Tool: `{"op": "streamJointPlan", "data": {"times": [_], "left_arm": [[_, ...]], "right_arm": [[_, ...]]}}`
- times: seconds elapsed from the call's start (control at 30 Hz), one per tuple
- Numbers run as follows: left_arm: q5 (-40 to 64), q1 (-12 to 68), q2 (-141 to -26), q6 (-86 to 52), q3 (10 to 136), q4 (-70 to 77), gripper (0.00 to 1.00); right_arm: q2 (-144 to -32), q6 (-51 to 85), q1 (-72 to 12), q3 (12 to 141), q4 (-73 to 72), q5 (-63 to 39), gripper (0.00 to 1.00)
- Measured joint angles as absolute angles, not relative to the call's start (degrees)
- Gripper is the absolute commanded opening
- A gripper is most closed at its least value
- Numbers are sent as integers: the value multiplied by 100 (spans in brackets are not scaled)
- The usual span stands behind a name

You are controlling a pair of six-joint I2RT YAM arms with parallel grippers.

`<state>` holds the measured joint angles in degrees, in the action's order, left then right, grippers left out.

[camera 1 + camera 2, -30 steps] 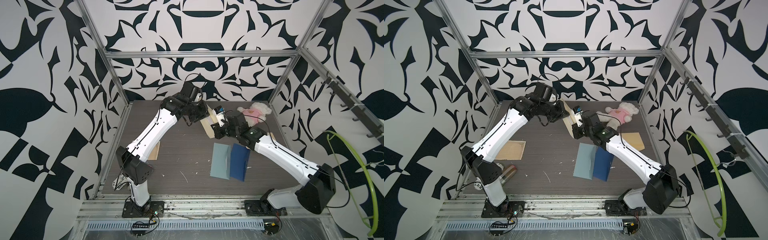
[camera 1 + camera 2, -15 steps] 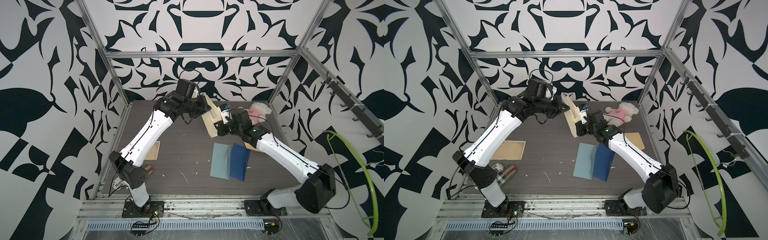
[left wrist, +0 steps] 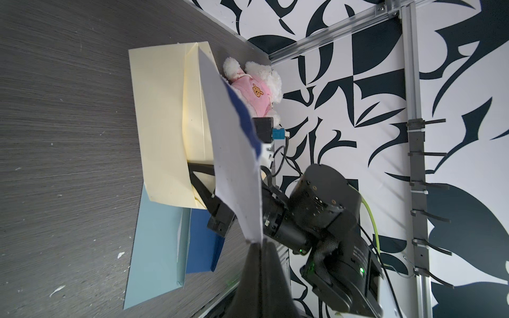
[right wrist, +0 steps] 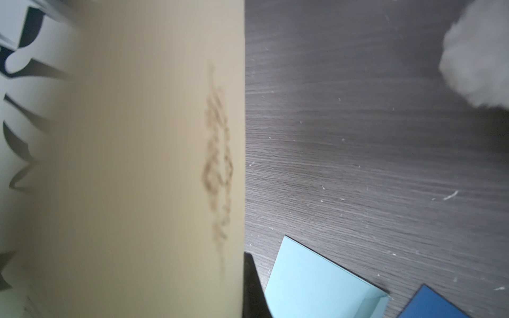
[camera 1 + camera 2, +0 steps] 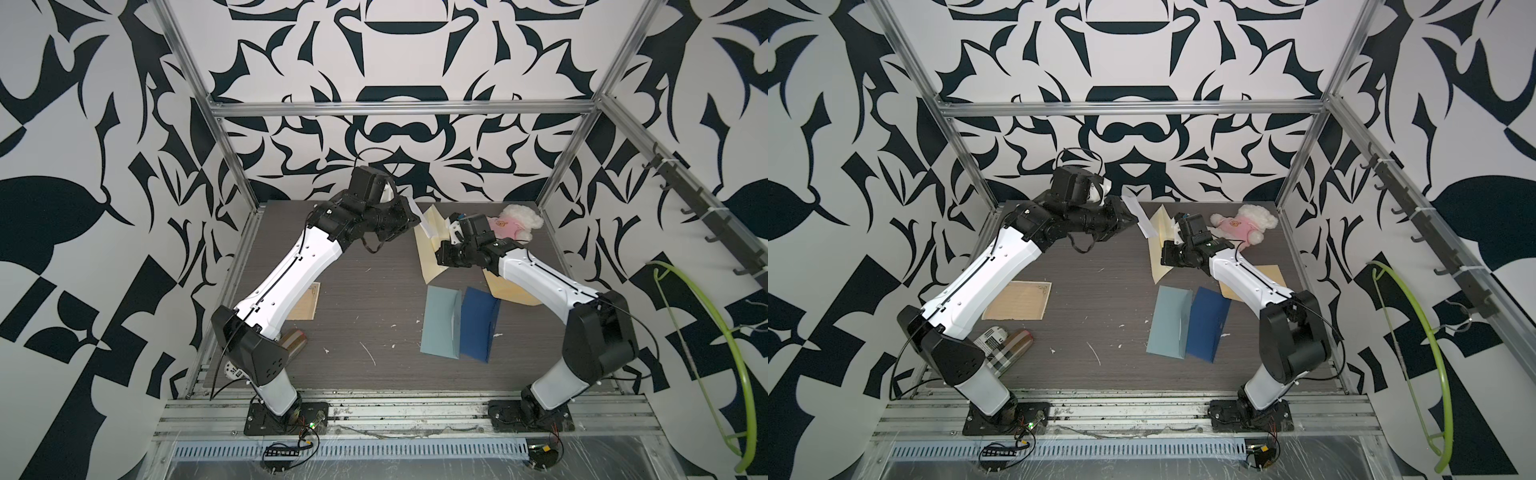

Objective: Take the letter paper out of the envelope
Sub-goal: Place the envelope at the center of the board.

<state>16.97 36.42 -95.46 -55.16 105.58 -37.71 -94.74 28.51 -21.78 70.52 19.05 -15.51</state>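
1. My left gripper is pressed together, pinching the letter by one end.
2. My right gripper is clamped on the envelope.
3. In a top view the letter hangs at the envelope's 10 o'clock, near the table's 12 o'clock edge.

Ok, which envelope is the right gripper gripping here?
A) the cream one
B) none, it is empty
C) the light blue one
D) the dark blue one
A: the right gripper is shut on the cream envelope, while the light blue envelope and the dark blue envelope lie flat on the table, untouched.
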Motion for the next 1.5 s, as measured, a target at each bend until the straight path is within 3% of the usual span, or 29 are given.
{"op": "streamJointPlan", "data": {"times": [0.53, 0.87, 1.0, 1.33, 1.5], "left_arm": [[1691, 3562, -9249, -5557, 10003, -3450, 0], [1693, 3503, -9144, -5555, 9898, -3459, 0], [1695, 3483, -9144, -5551, 9898, -3465, 0], [1837, 3299, -9203, -5551, 9959, -3573, 0], [1981, 3173, -9288, -5579, 9992, -3557, 0]], "right_arm": [[-11424, 4086, -1927, 8237, 1647, -1619, 0], [-11994, 3837, -1747, 8707, 2434, -1249, 29], [-11957, 3645, -1708, 8709, 2797, -958, 36], [-10881, 3533, -1726, 8729, 3312, -749, 40], [-9507, 4125, -1734, 8333, 2926, -1122, 55]]}}
